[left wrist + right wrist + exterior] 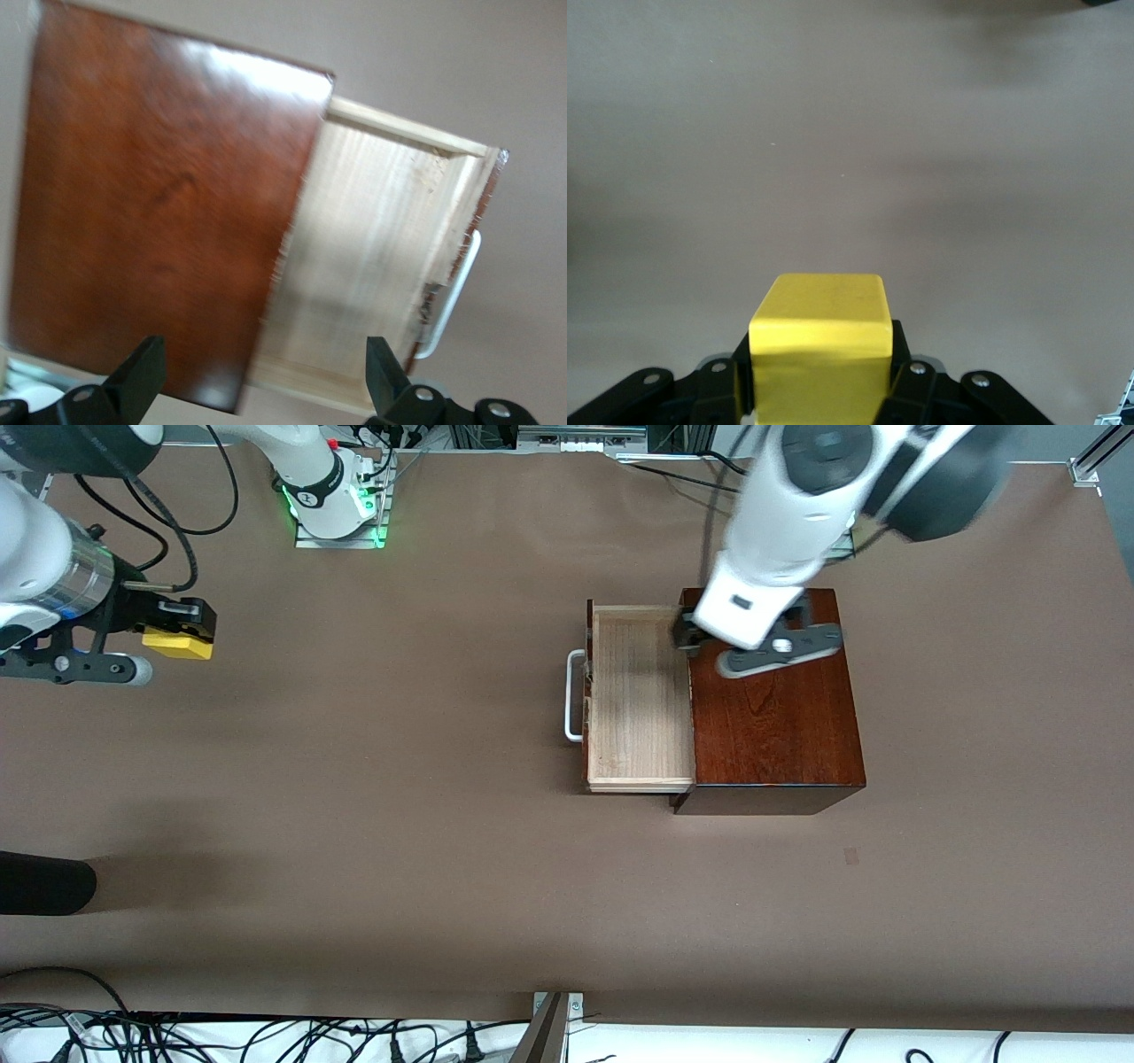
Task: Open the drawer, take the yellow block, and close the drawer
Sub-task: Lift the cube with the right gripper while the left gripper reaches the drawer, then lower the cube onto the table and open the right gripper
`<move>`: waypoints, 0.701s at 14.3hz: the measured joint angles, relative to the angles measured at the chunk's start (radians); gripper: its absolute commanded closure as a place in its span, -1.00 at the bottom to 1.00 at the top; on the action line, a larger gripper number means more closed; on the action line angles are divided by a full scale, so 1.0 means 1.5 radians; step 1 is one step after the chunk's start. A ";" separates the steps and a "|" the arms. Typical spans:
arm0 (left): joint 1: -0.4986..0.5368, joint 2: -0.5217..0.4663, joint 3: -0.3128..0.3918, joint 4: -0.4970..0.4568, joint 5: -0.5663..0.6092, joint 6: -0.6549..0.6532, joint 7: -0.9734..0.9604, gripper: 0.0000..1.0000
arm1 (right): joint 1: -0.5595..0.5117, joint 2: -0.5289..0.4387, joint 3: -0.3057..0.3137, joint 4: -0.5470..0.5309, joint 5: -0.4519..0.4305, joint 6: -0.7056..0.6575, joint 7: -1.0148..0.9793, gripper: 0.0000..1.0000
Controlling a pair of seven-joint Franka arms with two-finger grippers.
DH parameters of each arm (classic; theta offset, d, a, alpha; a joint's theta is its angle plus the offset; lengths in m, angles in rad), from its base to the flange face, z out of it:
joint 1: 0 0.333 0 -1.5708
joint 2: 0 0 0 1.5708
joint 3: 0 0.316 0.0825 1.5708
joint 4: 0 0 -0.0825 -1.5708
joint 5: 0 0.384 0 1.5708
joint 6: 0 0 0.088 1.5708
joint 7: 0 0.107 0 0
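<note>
While drawer (640, 695) gapes, no writing shows.

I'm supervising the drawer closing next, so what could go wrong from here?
The left gripper hangs open over the box's top edge, not at the handle; pushing the open drawer off-centre might skew or jam it. The right gripper, shut on the yellow block, could drop it above the table.

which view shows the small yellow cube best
The right wrist view: the small bright yellow cube fills the foreground, clamped in the right end effector. The front view shows it small. The left wrist view misses it.
</note>
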 measured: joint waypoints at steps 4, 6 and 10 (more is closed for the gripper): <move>-0.075 0.098 -0.002 0.046 0.000 0.059 -0.175 -1.00 | -0.144 -0.003 0.131 -0.051 0.000 0.030 -0.026 0.80; -0.099 0.141 -0.004 0.060 0.000 0.108 -0.256 -1.00 | -0.253 -0.005 0.221 -0.102 0.000 0.077 -0.067 0.80; -0.140 0.227 -0.008 0.103 0.000 0.172 -0.409 -1.00 | -0.359 -0.003 0.313 -0.253 0.001 0.257 -0.122 0.80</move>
